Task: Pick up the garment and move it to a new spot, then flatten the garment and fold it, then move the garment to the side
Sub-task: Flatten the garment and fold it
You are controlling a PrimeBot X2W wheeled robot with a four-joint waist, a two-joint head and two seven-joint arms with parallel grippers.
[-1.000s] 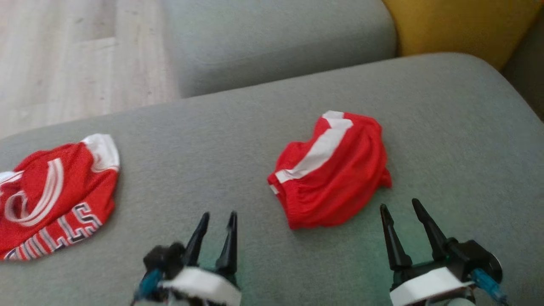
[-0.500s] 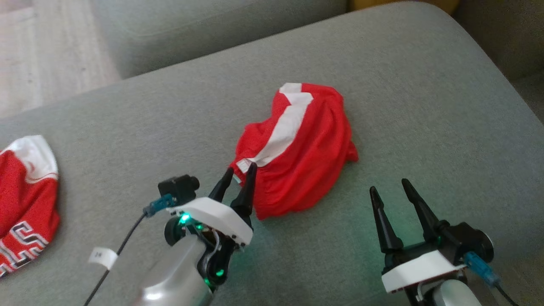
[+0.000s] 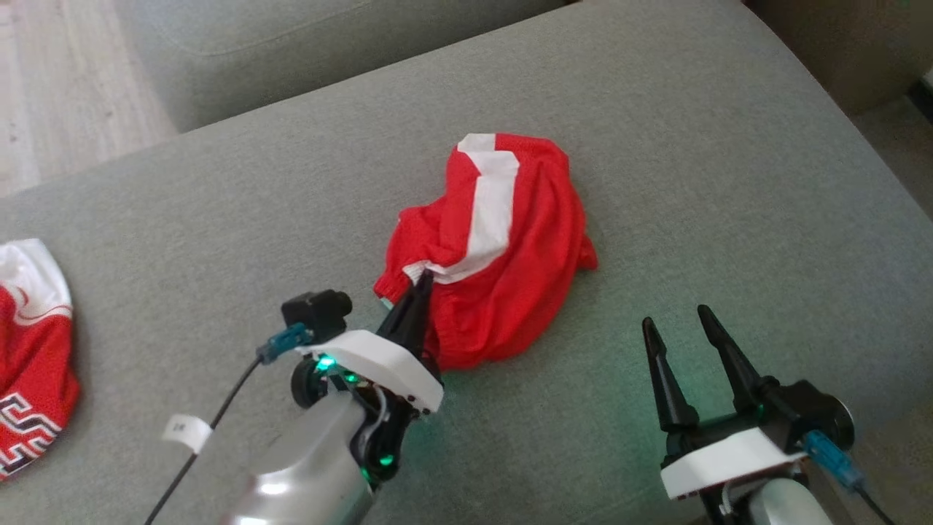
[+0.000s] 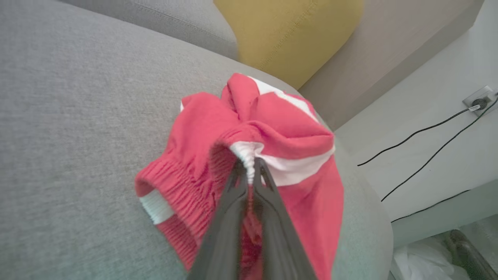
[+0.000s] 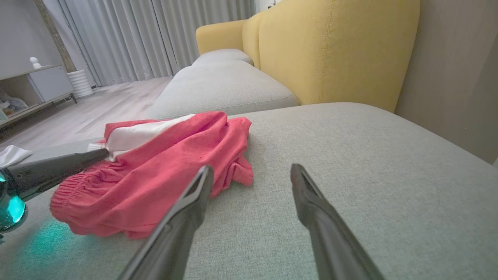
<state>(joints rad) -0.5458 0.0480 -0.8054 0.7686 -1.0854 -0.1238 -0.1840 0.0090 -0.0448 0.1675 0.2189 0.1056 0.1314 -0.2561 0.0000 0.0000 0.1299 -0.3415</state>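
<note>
Grey sofa seat (image 3: 729, 182) carries the red shorts (image 3: 510, 292), bunched near the centre of my head feed. My left tool (image 3: 424, 278) is pinching the waistband (image 4: 244, 149) where the white stripe ends, at the shorts' 7 o'clock edge. My right tool (image 3: 676, 316) hovers spread over bare cushion at their 4 o'clock, clear of the cloth, and a red jersey (image 3: 29, 350) lies well apart at 9 o'clock.

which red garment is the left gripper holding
The white-striped red shorts, pinched at the waistband by the left gripper; the lettered jersey lies apart, far left.
</note>
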